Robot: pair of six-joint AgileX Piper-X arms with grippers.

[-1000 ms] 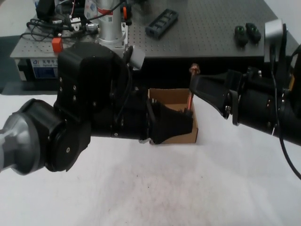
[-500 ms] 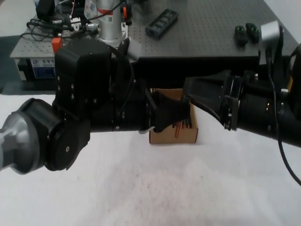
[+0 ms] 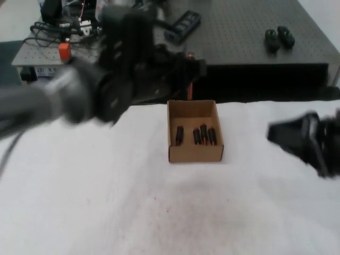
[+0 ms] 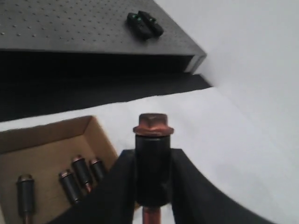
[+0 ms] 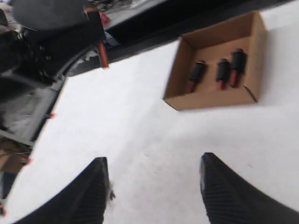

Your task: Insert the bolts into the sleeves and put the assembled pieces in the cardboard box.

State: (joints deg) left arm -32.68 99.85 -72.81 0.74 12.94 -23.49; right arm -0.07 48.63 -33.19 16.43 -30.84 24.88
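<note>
The left tool [image 4: 153, 163] was pinching a black sleeve [image 4: 152, 147] between its two fingers, with a copper-coloured bolt [image 4: 153, 124] through it. The bolt's head sat on top of the sleeve and its shank stuck out below. In the high view this left tool [image 3: 183, 68] held the piece upright in the air near the far side of the cardboard box [image 3: 194, 152], not touching it.

The box stood open on the white-covered bench [image 3: 159, 212]. Four assembled pieces [image 3: 204, 133] lay side by side on its floor, three close together and one a little apart.

The right tool [image 5: 154, 186] had its fingers [image 5: 96, 189] spread wide with nothing between them. It hung over the bench to the right of the box, apart from it.

Behind the bench was a dark perforated board [image 3: 239, 32], with two small dark parts [image 3: 279, 37] lying on it.
</note>
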